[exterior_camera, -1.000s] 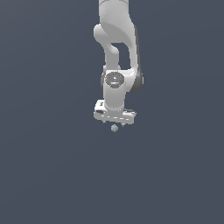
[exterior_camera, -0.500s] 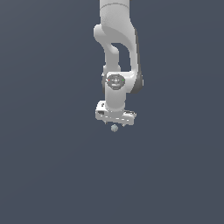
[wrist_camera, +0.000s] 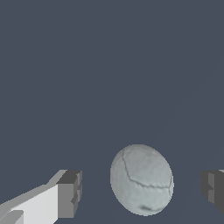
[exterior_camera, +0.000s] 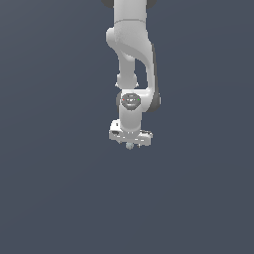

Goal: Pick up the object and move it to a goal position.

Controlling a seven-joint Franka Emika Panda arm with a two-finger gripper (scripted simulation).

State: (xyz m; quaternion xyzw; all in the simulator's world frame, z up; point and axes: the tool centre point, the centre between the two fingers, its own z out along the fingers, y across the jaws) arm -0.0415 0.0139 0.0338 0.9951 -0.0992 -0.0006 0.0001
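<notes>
The object is a tiny pale grey ball (exterior_camera: 130, 146) lying on the dark grey floor directly under the white arm. In the wrist view the ball (wrist_camera: 141, 179) looks egg-shaped, with thin dark lines on it. My gripper (exterior_camera: 130, 143) points straight down over it. In the wrist view the gripper (wrist_camera: 141, 192) is open. One grey fingertip (wrist_camera: 70, 193) stands on one side of the ball and the other fingertip (wrist_camera: 213, 191) on the other side. There is a clear gap between the ball and each fingertip.
A flat, uniform dark grey floor (exterior_camera: 59, 198) fills both views. No other object, container or edge shows.
The gripper has come down a little toward the ball, so less of the ball shows below it. The ball has not moved.
</notes>
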